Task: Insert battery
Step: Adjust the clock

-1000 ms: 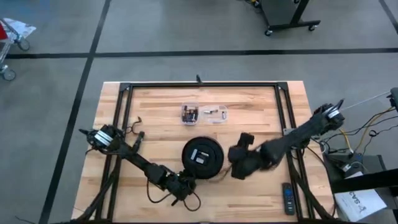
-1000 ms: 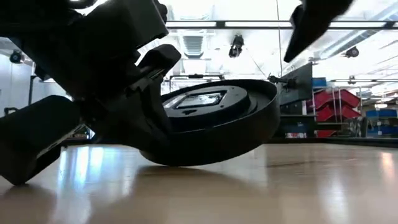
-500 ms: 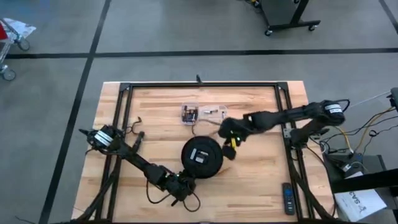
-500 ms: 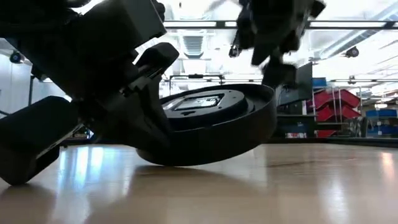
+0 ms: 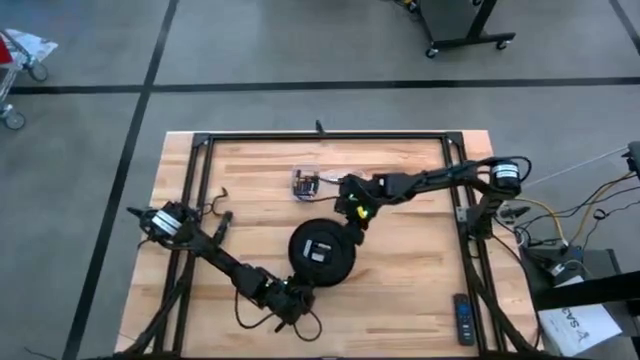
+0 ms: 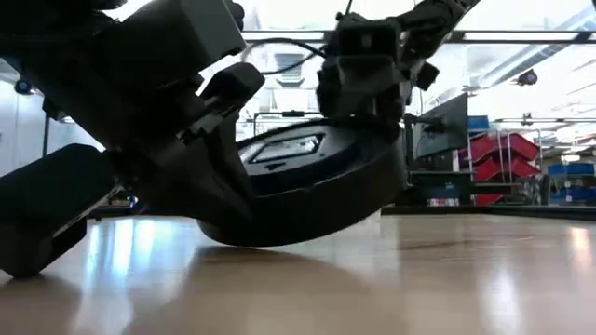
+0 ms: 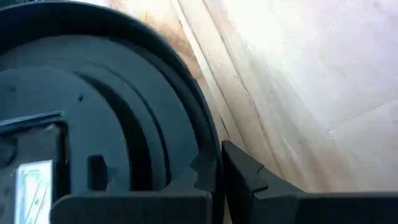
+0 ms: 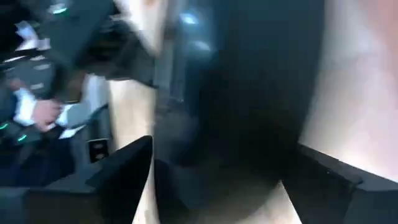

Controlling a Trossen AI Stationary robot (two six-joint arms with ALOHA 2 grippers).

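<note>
Just above frame centre, high view: right tool over disc far rim, near clear box; fingers spread per wrist view, nothing visibly held. Left tool, lower centre, pinching disc near rim, tilting it off counter. Battery likely in box, too small to confirm. Judgement: battery small, rigid, smooth, apt to roll; take across middle of barrel. Disc stiff, hefty; rim hold suits.
</note>
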